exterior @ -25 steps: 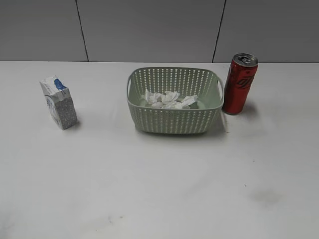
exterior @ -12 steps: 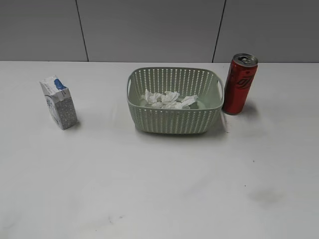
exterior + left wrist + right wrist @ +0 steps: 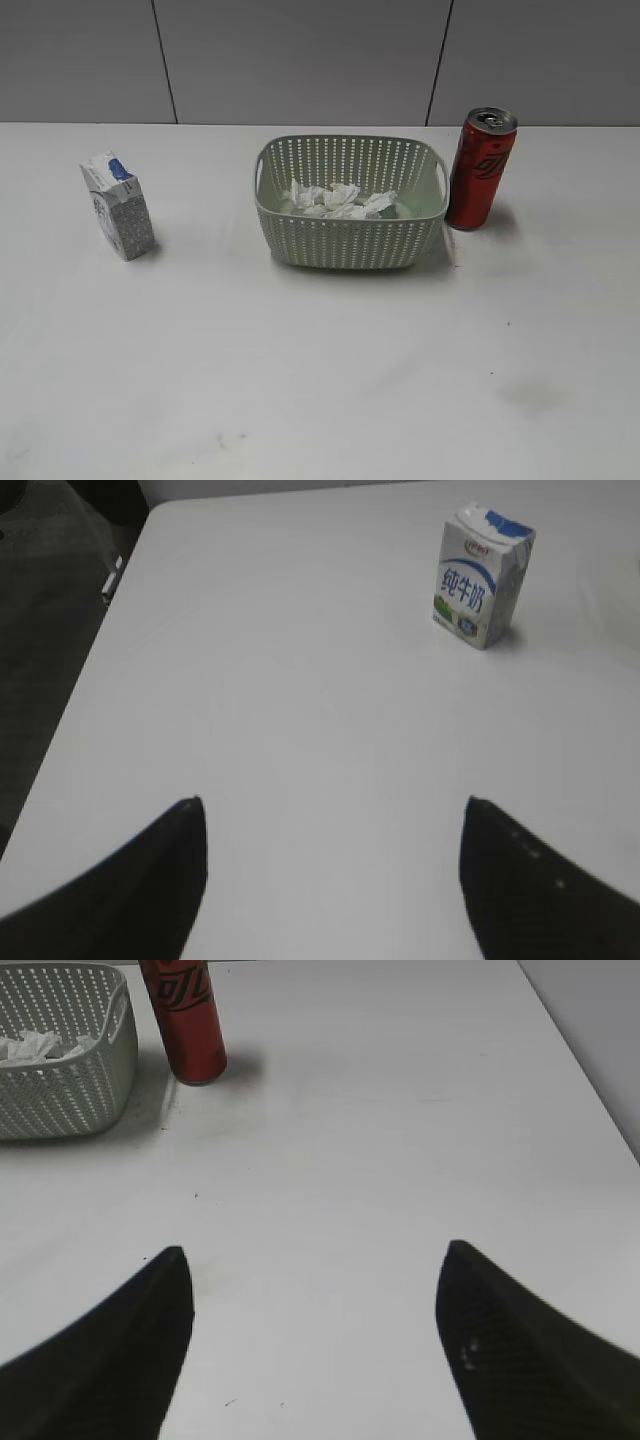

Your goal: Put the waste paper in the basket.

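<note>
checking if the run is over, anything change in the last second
Nothing visibly changed. The paper lies in the basket, with the carton to its left and the can to its right, all where they were. Neither arm shows in the exterior view.

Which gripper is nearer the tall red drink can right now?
Right. The right gripper, jaws open, has the tall red drink can ahead-left; the left gripper faces only the white-and-blue printed carton.
</note>
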